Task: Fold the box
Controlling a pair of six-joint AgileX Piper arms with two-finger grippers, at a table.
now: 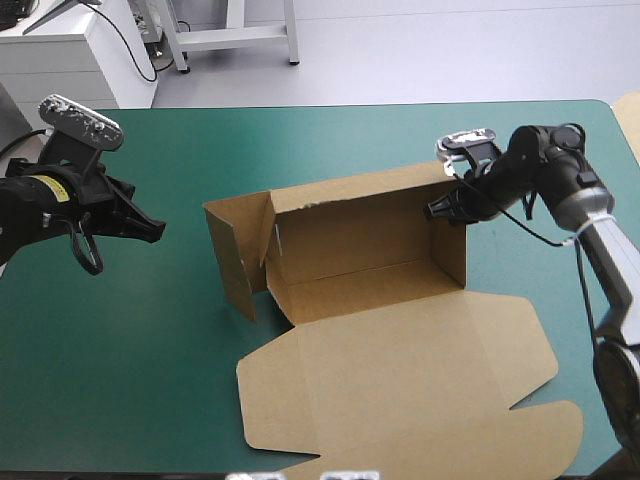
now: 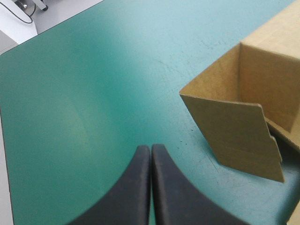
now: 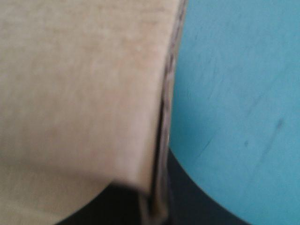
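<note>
While the left gripper hangs over the bare teal-green cover, well to the left of the box, its black fingers are pressed together into a single point with nothing between them; its own wrist view shows the same closed tip above the cover, with the box's nearest standing corner ahead and off to the side, clear of it; the right gripper is at the far top corner of the box's right wall, its fingers all but closed on the board; in the right wrist view the brown sheet runs down between the two black fingers, pinched at its edge, with cover beyond; the box sits about mid-table, back wall and right wall upright, the left wall also standing with a narrow flap beside it turned inward; the lid lies flat on the cover, reaching toward the table's near edge.
</note>
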